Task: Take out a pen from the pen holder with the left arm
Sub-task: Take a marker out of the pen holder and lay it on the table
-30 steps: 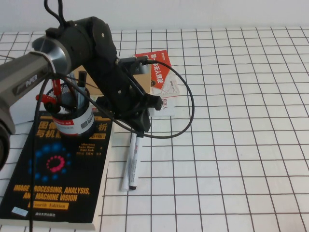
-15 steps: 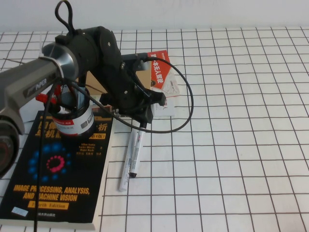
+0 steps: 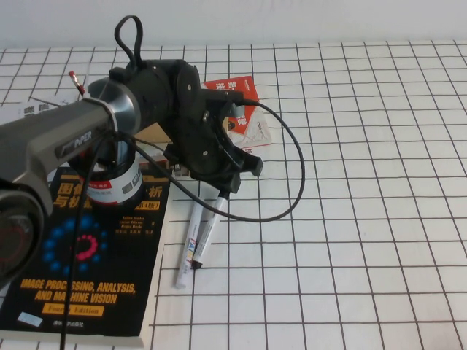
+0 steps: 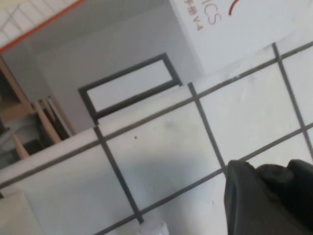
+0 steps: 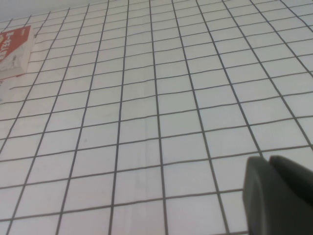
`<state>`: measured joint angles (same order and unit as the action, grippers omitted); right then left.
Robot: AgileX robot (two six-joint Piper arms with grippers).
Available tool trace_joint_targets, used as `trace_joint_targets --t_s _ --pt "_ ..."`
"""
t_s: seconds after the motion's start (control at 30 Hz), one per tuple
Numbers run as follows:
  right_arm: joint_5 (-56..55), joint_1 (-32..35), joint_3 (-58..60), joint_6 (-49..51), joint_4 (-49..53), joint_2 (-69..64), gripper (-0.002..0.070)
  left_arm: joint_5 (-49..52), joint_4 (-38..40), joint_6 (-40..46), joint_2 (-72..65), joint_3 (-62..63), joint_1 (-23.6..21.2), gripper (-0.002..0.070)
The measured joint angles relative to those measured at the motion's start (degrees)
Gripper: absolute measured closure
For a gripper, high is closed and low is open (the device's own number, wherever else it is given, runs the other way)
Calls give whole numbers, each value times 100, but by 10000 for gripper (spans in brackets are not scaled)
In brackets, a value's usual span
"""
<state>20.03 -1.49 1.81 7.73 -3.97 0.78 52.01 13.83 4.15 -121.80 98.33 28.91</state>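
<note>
High view: a slim white pen (image 3: 195, 244) with a dark tip lies slanted on the gridded worktop (image 3: 365, 219), beside the glossy book (image 3: 80, 277) and outside the round pen holder (image 3: 115, 182). The black left tool (image 3: 222, 186) is over its upper end. Left wrist view: I cannot tell its opening or grip. Right wrist view: the right tool (image 5: 279, 191) is above the grid, opening unclear

**Robotics lab bench laid out with study-desk things**
A white sheet (image 3: 365, 219) ruled in black squares, like a calibration surface, spreads under and all around the left gripper (image 3: 228, 184). A machine-vision textbook (image 3: 80, 284) lies to the gripper's left, nearer the robot. A pen holder (image 3: 113, 182) stands on it, and a red-and-white printed box (image 3: 244, 109) sits just beyond the gripper.
</note>
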Motion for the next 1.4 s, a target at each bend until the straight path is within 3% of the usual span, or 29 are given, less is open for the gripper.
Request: trace_joint_targets --t_s 0.5,0.87,0.97,1.17,1.4 --pt "0 0 0 0 0 0 692 -468 0 0 28 -539 -61 542" --pt "0 0 0 0 0 0 693 -211 -279 -22 99 -539 -310 528" --pt "0 0 0 0 0 0 692 -195 -292 41 99 -539 -323 482" --pt "0 0 0 0 0 0 692 -209 -352 113 176 -539 -323 312" --pt "0 0 0 0 0 0 692 -440 -928 -3 853 -561 -196 281"
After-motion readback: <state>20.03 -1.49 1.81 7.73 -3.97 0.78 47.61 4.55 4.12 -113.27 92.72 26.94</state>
